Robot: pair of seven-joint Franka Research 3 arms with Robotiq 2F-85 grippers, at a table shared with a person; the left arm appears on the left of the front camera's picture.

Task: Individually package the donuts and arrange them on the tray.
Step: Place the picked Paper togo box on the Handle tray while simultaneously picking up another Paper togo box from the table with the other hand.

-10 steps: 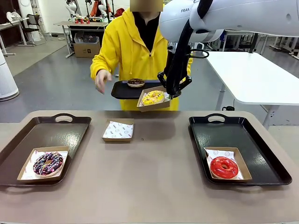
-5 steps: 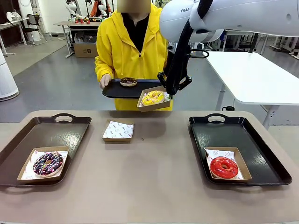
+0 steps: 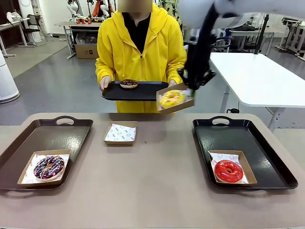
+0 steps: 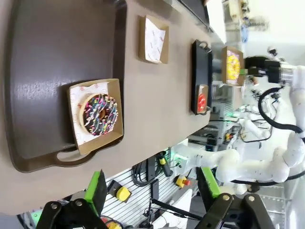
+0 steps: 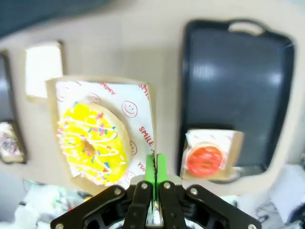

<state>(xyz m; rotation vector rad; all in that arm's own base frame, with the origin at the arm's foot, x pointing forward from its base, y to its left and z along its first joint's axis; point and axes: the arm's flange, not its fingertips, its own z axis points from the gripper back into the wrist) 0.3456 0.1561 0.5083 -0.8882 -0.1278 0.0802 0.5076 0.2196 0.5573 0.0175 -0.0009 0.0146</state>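
Honestly, with my right gripper [image 3: 191, 88] pinching just one edge of the tilted cardboard box [image 3: 187, 103] at upper middle, I fear its yellow sprinkled donut [image 3: 171, 98] sliding off mid-air (left gripper [image 4: 151, 188] gapes open).

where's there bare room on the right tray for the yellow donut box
The right tray is bare across its far half, from the handle down to the boxed red donut, and in the near-right strip beside that box. Only its near-left corner is taken.
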